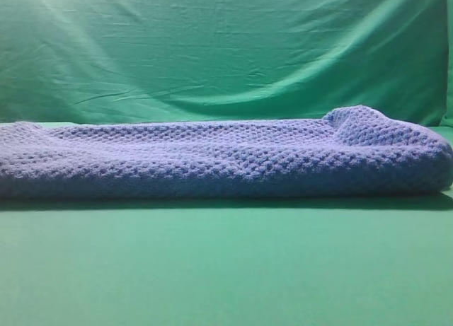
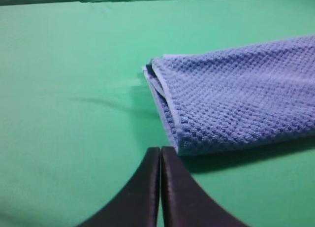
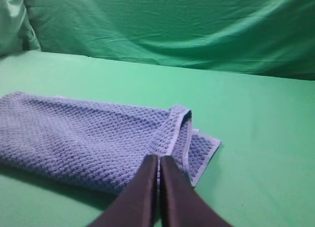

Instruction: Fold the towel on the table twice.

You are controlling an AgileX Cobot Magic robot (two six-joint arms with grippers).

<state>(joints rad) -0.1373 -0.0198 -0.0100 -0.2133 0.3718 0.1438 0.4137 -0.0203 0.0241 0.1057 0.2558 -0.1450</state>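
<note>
Towel first — a thick periwinkle cloth with a bumpy waffle weave, lying on the table as a long folded band that runs almost the full width of the exterior high view; its front edge is a rounded fold, and at its right end a corner of cloth stands up a little above the rest of the towel; behind the towel a narrow strip of table shows, and beyond that hangs a wrinkled green backdrop; in front of the towel the table is smooth, bright green, with the towel's shadow along the fold

From the left wrist view the towel's end shows stacked layers with a pale hemmed edge, flat on the table; the left gripper sits just in front of the towel's near corner, its two dark fingers pressed together with only a thin seam between them, nothing held; whether the tips touch the towel I cannot tell

From the right wrist view the towel's other end lies with one hemmed layer turned up and a lower layer poking out past it toward the bare table; the right gripper is over the towel's near edge — fingers together, gripping nothing
</note>
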